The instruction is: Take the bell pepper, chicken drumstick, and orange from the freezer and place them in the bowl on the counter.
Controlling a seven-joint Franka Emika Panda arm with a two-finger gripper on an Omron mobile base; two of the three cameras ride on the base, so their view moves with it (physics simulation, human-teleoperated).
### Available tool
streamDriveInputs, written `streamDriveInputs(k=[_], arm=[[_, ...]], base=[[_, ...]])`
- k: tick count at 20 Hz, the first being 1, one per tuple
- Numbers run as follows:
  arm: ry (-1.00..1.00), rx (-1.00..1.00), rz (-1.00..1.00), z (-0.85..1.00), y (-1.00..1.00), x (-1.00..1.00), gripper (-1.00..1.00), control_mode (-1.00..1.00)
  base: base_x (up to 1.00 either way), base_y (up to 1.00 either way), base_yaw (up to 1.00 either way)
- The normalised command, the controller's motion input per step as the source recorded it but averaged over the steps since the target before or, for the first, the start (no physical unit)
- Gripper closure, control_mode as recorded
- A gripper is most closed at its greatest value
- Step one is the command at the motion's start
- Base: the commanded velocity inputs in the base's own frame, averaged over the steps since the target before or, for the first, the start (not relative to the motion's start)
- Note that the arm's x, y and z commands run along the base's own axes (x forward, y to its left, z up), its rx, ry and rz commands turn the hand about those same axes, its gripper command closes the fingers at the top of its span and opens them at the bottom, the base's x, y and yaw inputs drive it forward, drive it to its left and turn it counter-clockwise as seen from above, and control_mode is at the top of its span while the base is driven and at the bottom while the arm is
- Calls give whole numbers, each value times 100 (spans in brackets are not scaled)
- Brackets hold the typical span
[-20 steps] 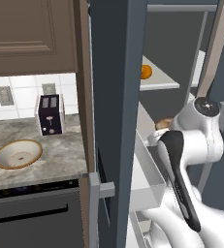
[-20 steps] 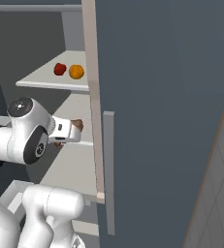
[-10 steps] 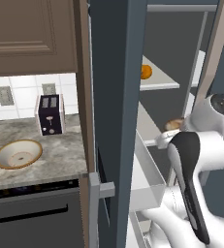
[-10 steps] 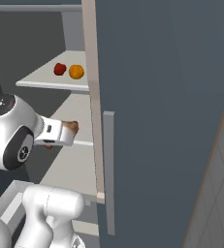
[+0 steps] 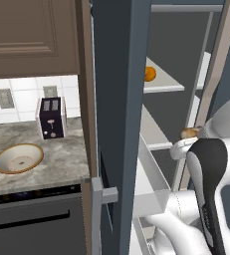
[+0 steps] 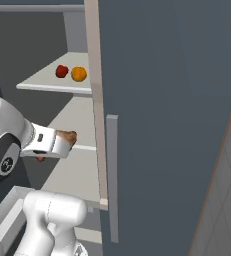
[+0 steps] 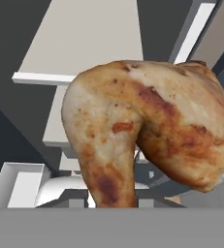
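I see the freezer (image 6: 162,100) open, its door edge tight beside my arm. Marbled table (image 5: 61,159) carries the shallow beige bowl (image 5: 18,158). Upper shelf (image 6: 47,80) holds the orange (image 6: 78,74) and red pepper (image 6: 61,71). End effector (image 6: 69,141) is clamped on the lumpy browned drumstick (image 7: 147,140) above the lower shelf.

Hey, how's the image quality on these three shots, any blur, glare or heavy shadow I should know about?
Hand view: the chicken drumstick sits so close that it looks oversized, its skin texture soft. Left base view: even flat light on the counter, with no glare on the bowl or toaster. Right base view: the freezer interior is dim, yet the orange and bell pepper stay crisp.
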Motion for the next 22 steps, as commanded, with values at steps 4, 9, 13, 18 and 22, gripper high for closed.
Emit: streamDriveInputs(k=[4,9,13,18,22], arm=[[6,0,-3,23,0,-16,100,-100],[4,0,-3,14,0,-3,100,-100],[1,1,0,7,-11,-16,100,-100],[0,0,0,0,1,-5,100,-100],[0,0,0,0,0,-5,100,-100]], base=[[0,0,0],[0,0,0],[0,0,0],[0,0,0],[0,0,0]])
